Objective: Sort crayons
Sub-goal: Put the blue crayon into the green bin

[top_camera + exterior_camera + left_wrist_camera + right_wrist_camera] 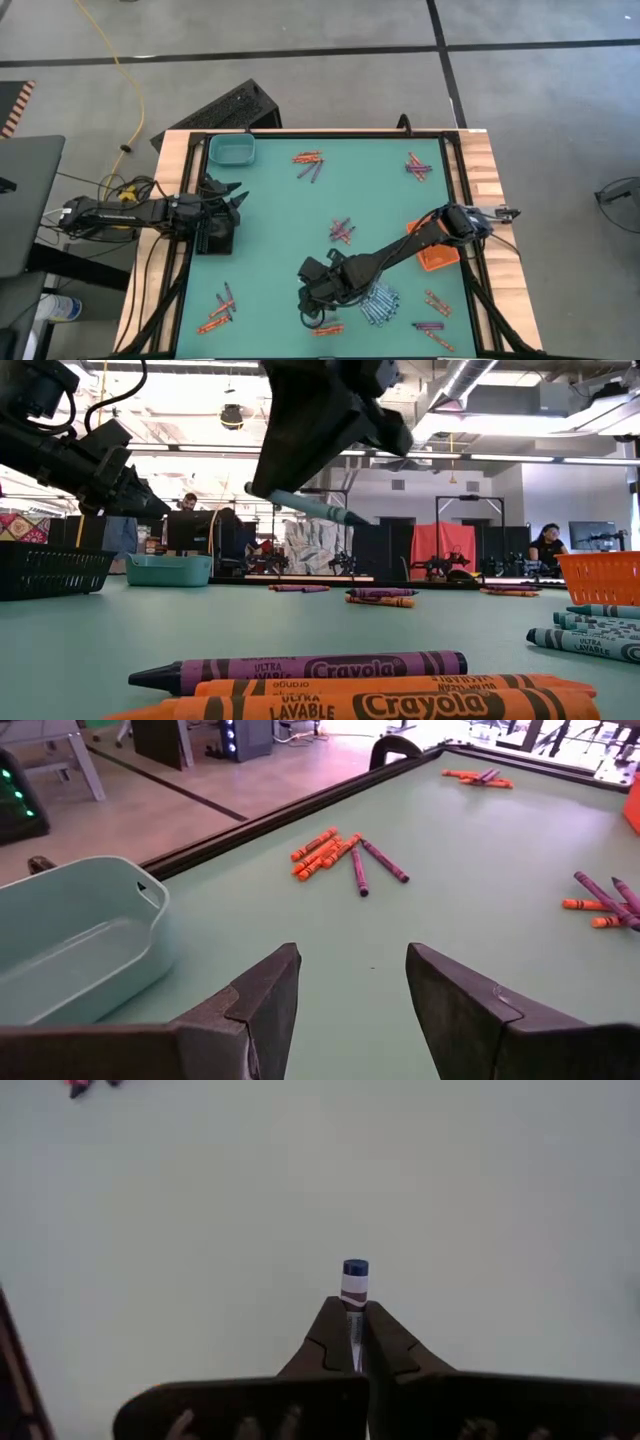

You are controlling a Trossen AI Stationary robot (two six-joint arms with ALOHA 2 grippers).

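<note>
Crayons lie in small groups on the green mat: orange and purple ones (310, 160) at the far side, more (342, 231) mid-table, and a blue-grey pile (380, 302) near the front. My right gripper (312, 305) hangs above the mat's near middle, shut on a blue-grey crayon (310, 506). At the table's left side my left gripper (350, 990) is open with nothing between its fingers, above a black tray (215, 236). A teal tray (232, 150) stands far left and an orange tray (436, 255) at the right. My right gripper pinches one end of the blue-grey crayon (353, 1312) between its two fingers. The rest slants back under the hand, across the line of the fingers, ending in its free end (355, 1269). The fingers slant downward from above. The crayon is lifted clear of the mat and tilted.
Purple and orange crayons (340, 685) lie right at the near edge. More pairs lie at the near left (220, 310), far right (418, 166) and near right (432, 312). A raised black rim (290, 812) borders the mat. People sit in the room behind.
</note>
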